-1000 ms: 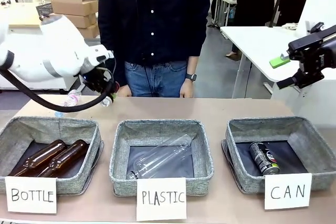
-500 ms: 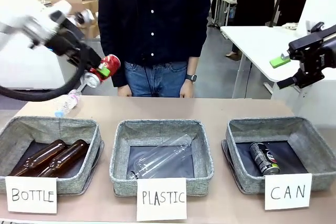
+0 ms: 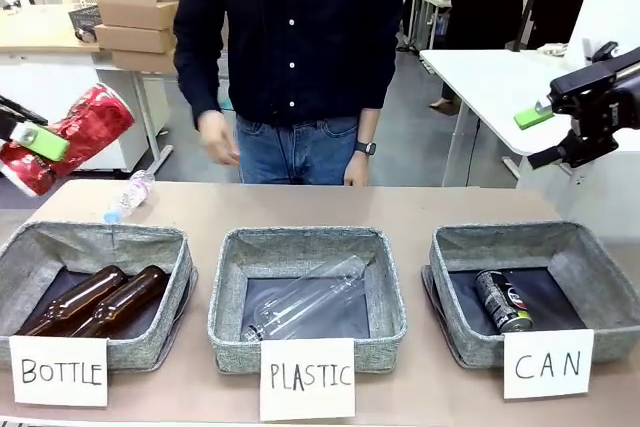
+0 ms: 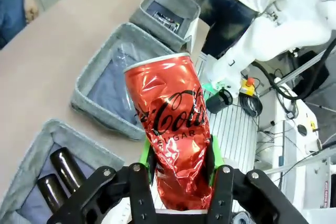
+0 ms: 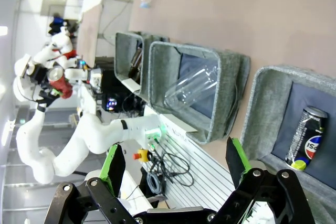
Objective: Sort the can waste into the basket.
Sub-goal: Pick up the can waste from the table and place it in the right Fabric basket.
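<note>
The dented red can (image 3: 75,132) hangs in the air at the far left, above the table, with my left gripper (image 3: 45,145) shut on it. In the left wrist view the red can (image 4: 173,129) stands between the green pads (image 4: 145,153), high over the baskets. The black can (image 3: 503,302) lies inside the grey basket (image 3: 455,332) signed "CAN" at the right; the right wrist view also shows this black can (image 5: 306,136) in the basket (image 5: 261,109). My right gripper (image 3: 540,137) hovers open and empty, high above the far right of the table, its fingers (image 5: 114,167) spread wide.
The middle basket (image 3: 228,327) signed "PLASTIC" holds a clear bottle (image 3: 305,307). The left basket (image 3: 180,277) signed "BOTTLE" holds two brown bottles (image 3: 100,299). A small clear bottle (image 3: 128,196) lies on the far left of the table. A person stands at the far edge, one hand (image 3: 216,137) raised.
My left gripper has carried the red can from the far table edge up and to the left, toward the camera. The person's hand has lifted off the table. My right arm has stayed still.
</note>
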